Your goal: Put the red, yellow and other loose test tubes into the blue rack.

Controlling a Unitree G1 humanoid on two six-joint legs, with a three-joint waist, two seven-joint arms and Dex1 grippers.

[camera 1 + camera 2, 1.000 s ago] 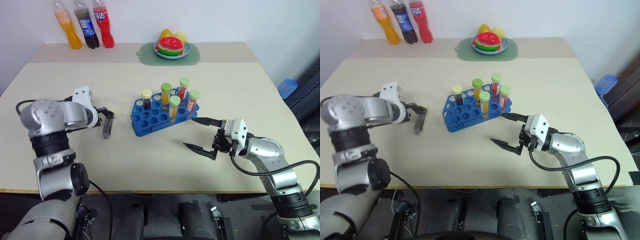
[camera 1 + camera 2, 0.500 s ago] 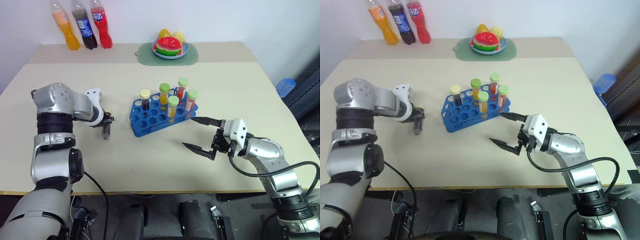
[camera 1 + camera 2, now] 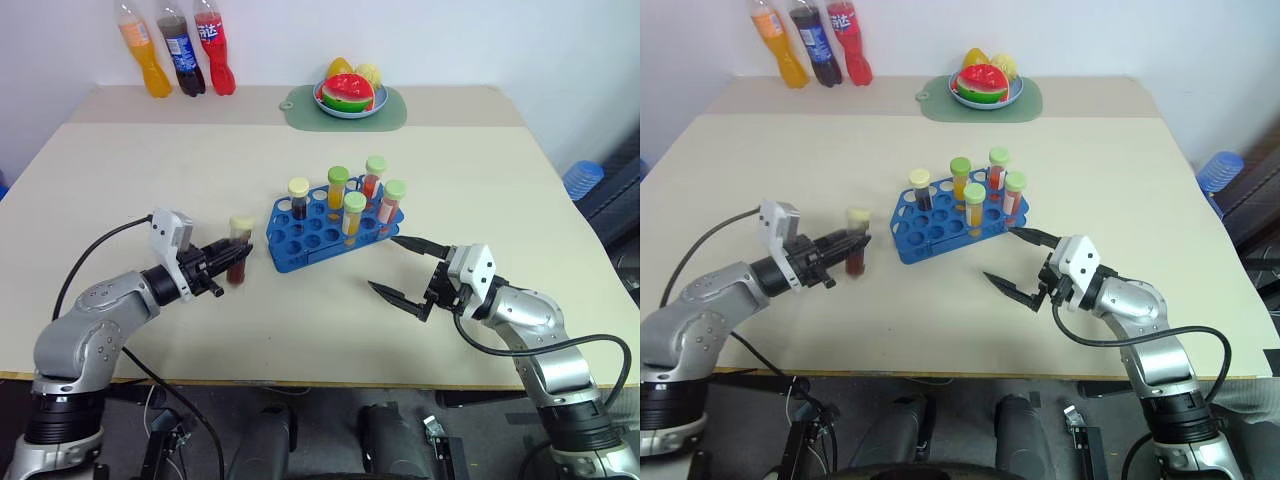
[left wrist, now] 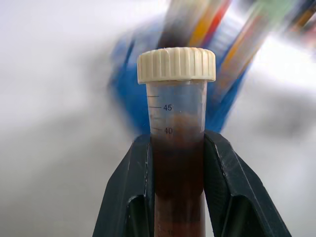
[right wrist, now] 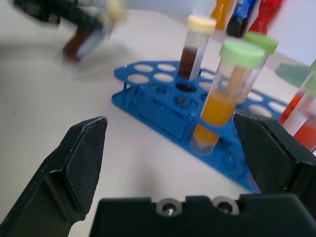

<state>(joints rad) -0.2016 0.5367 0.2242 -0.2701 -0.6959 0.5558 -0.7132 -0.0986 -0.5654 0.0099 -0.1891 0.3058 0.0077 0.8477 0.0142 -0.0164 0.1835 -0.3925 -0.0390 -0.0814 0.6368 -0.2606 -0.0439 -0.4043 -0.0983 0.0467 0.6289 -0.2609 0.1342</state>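
Table [image 3: 150, 150] holds the rack [image 3: 320, 235] with 5 tubes [image 3: 355, 215] seated; left gripper [image 3: 222, 264] at its 9 o'clock clamps tube 6 [image 3: 239, 248], still unplaced; right gripper [image 3: 400, 270] gapes empty

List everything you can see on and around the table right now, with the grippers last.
Blue rack: one, blue, middle of the table.
Tubes standing in the rack: five; four green-capped, one cream-capped.
Brown tube: one, cream cap, dark brown liquid, upright, beside the rack's left end.
Soda bottles: three, orange, dark cola, red, far left edge.
Green mat: one, far edge, under the plate.
Plate of fruit: one, on the mat.
Blue object: one, off the table's right side.
Left gripper: shut on the brown tube.
Right gripper: open, right of the rack.
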